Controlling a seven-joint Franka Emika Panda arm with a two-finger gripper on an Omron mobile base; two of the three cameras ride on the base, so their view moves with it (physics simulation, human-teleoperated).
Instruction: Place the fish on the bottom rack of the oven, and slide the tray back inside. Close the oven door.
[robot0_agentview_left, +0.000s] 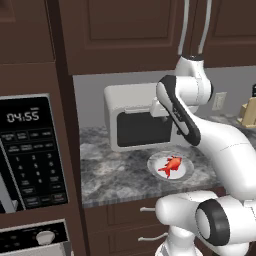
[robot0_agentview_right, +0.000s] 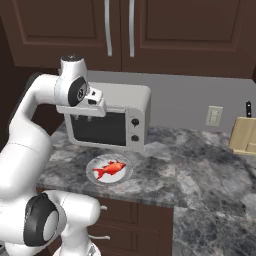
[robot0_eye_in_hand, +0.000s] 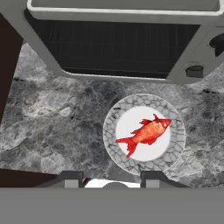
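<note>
The red-orange fish (robot0_eye_in_hand: 146, 132) lies on a round white plate (robot0_eye_in_hand: 175, 153) on the grey stone counter, just in front of the white toaster oven. The fish (robot0_agentview_left: 171, 166) also shows in the left base view, and the fish (robot0_agentview_right: 109, 169) in the right base view. My gripper (robot0_eye_in_hand: 111, 179) hangs above the plate and looks down on it, open, with nothing between its fingers. In the right base view the gripper (robot0_agentview_right: 85, 120) sits in front of the toaster oven's window. A strip of the oven's knob panel (robot0_agentview_left: 35, 239) shows at the lower left. The oven door and bottom rack are out of view.
The white countertop toaster oven stands right behind the plate. A black built-in microwave with keypad (robot0_agentview_left: 32, 155) fills the tall cabinet on the left. A wooden knife block (robot0_agentview_right: 245, 135) stands at the far right. Dark cabinets hang overhead.
</note>
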